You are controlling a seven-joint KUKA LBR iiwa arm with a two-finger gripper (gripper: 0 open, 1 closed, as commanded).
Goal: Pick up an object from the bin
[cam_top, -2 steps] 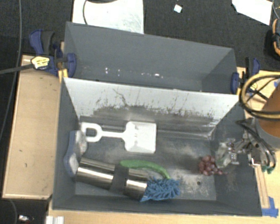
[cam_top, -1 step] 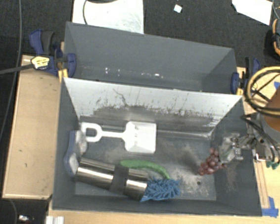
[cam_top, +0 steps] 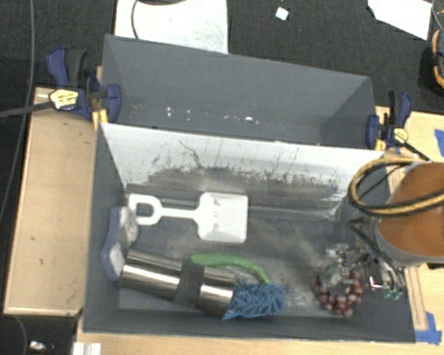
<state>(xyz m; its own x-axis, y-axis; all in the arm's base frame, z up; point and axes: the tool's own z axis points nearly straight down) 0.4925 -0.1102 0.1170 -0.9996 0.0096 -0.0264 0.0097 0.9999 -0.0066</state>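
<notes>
My gripper (cam_top: pixel 347 274) is low in the bin's front right corner, directly over a bunch of dark red grapes (cam_top: pixel 334 295). Its metal fingers reach down among the top grapes. To the left lies a blue knitted cloth (cam_top: pixel 255 301) against a shiny metal cylinder (cam_top: pixel 172 280) with a dark band. A green curved pod (cam_top: pixel 228 265) lies just behind the cylinder.
A white toy shovel (cam_top: pixel 198 214) lies flat in the middle left of the bin. A small blue and grey thing (cam_top: pixel 116 240) sits at the left wall. The arm's orange cover and cables hang over the right rim.
</notes>
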